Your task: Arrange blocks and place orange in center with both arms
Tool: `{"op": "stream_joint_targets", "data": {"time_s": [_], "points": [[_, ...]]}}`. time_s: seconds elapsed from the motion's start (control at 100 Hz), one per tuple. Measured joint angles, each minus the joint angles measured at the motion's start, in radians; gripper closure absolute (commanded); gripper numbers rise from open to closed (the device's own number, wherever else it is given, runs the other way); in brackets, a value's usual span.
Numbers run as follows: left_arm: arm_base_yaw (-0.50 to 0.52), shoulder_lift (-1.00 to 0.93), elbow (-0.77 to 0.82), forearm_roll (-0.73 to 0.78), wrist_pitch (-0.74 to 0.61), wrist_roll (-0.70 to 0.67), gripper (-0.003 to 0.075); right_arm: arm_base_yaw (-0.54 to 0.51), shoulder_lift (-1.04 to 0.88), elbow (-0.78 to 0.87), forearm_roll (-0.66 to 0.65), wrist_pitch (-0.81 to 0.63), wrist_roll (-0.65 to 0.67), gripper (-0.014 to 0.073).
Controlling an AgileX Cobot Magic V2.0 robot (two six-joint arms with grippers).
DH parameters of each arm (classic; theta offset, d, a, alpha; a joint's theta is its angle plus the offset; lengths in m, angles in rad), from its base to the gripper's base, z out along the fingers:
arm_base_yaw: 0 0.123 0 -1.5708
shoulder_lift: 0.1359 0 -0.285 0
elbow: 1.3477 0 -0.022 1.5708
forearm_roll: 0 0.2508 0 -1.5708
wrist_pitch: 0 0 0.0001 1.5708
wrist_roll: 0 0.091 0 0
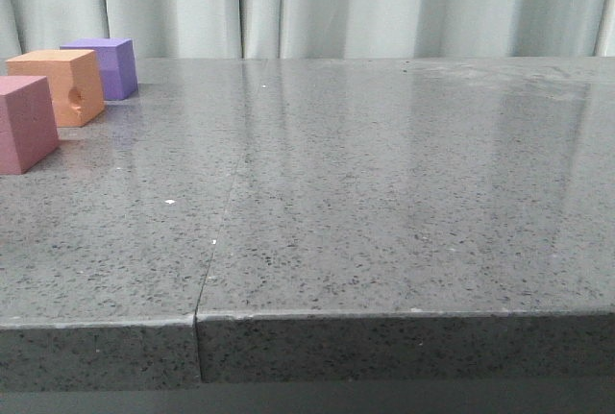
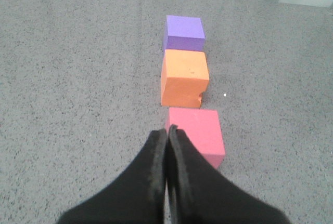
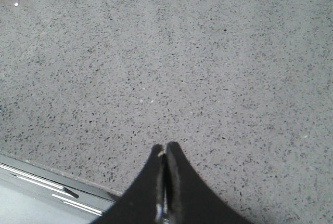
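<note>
Three foam cubes stand in a line at the far left of the grey speckled bench [image 1: 384, 203], running away from the robot toward the pale curtain [image 1: 384, 1]. The pink-red cube [image 1: 24, 124] is nearest and cut off by the left edge of the front view, the orange cube [image 1: 60, 85] is in the middle, and the purple cube [image 1: 106, 66] is farthest back. The orange cube sits just behind the pink-red one with a narrow gap and appears to touch or nearly touch the purple cube; its gouged face points to the robot's right. Being cubes, none has a long axis, but their sides lie roughly square to the line. The left end effector [image 2: 167, 133] has its fingers pressed together, holding nothing, with the tips over the left edge of the pink-red cube. The right end effector [image 3: 165, 148] is likewise closed and empty, over bare bench near its front edge.
</note>
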Motion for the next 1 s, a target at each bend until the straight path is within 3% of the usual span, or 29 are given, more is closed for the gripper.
{"op": "stream_joint_targets", "data": {"time_s": [0.45,0.62,0.88,1.0], "points": [[0.0,-0.175,0.248,0.035,-0.002,0.0,0.0741,0.0,0.0,0.0,0.0,0.0,0.0,0.0662],[0.012,-0.251,0.337,0.092,-0.101,0.008,0.0741,0.0,0.0,0.0,0.0,0.0,0.0,0.0662],[0.141,-0.381,0.451,-0.105,-0.23,0.312,0.0741,0.0,0.0,0.0,0.0,0.0,0.0,0.0662],[0.181,-0.443,0.52,-0.166,-0.331,0.376,0.0741,0.0,0.0,0.0,0.0,0.0,0.0,0.0662]]}}
